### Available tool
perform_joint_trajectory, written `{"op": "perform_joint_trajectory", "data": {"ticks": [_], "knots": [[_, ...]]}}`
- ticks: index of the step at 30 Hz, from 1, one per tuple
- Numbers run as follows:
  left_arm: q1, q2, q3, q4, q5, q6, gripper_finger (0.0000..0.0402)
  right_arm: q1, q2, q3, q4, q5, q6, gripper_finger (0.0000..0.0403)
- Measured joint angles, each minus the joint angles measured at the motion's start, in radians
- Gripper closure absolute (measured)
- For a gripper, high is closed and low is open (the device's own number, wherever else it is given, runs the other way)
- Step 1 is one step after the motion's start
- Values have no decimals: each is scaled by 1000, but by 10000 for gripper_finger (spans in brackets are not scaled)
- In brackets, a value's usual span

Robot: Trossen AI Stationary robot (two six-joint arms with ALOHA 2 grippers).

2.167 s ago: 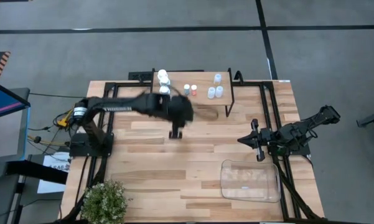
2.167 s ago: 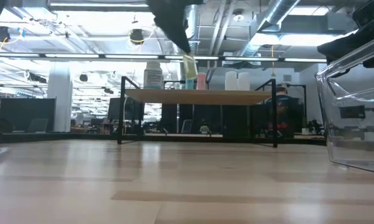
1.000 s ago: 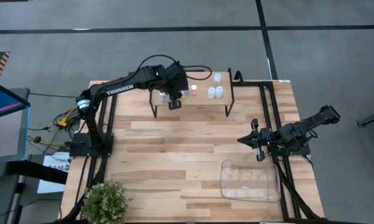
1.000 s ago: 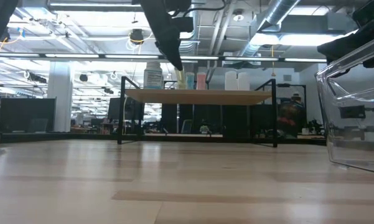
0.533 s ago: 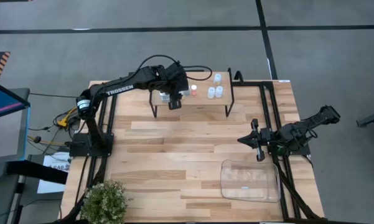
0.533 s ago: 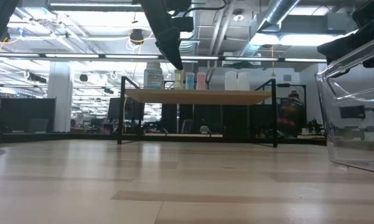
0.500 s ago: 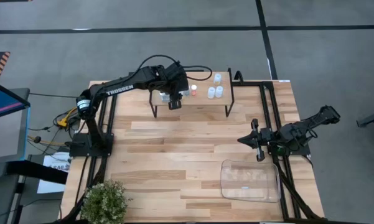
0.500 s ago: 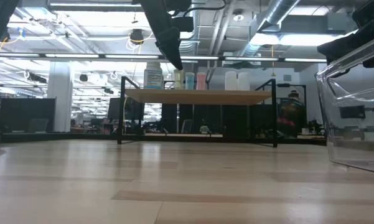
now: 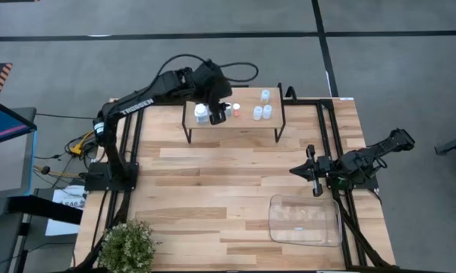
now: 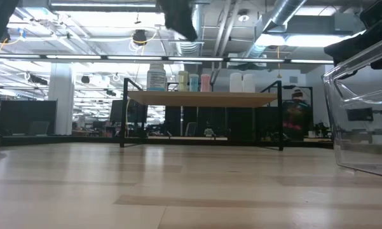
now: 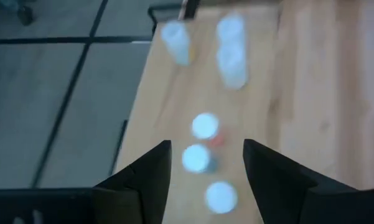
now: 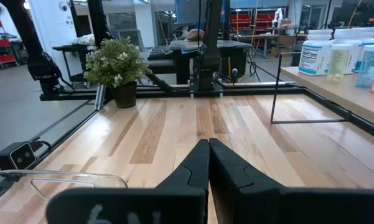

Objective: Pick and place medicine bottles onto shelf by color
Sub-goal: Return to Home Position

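The shelf [image 9: 243, 121] stands at the table's far edge on black legs. On its board stand the medicine bottles: three large white ones [image 10: 156, 77], three tiny ones in a row, yellowish [image 10: 183, 81], bluish [image 10: 194, 82] and reddish [image 10: 205, 82], and several clear ones [image 10: 241, 82]. My left gripper [image 11: 205, 167] hangs open above the tiny bottles [image 11: 195, 158], clear of them. My right gripper [image 12: 208, 155] is shut, holds nothing, and rests low at the table's right side [image 9: 296, 171].
A clear plastic tray [image 9: 305, 220] lies near the front right corner. A potted plant [image 9: 127, 244] stands at the front left corner. Bare wooden tabletop [image 9: 228, 189] stretches between the shelf and the tray.
My left gripper has opened and let go of the yellowish tiny bottle, which now stands on the shelf beside the bluish one. The gripper has then risen, away from the row of bottles, and drawn toward the table's far edge.
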Motion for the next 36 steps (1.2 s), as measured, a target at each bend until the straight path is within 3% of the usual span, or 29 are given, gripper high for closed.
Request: {"op": "perform_joint_trajectory", "data": {"ticks": [7,11,19,23,29,36], "knots": [[-104,-2,151,-72,16,-124,220,0,0,0,0,0,0,370],[-179,-2,161,-62,-6,-158,230,0,0,0,0,0,0,370],[-337,-55,112,-245,-64,-267,247,0,0,0,0,0,0,370],[-424,-226,-84,-129,-143,-285,254,0,0,0,0,0,0,370],[-558,-536,-559,171,-141,-362,256,0,0,0,0,0,0,370],[-590,-847,-1019,501,-119,-499,256,0,0,0,0,0,0,370]]}}
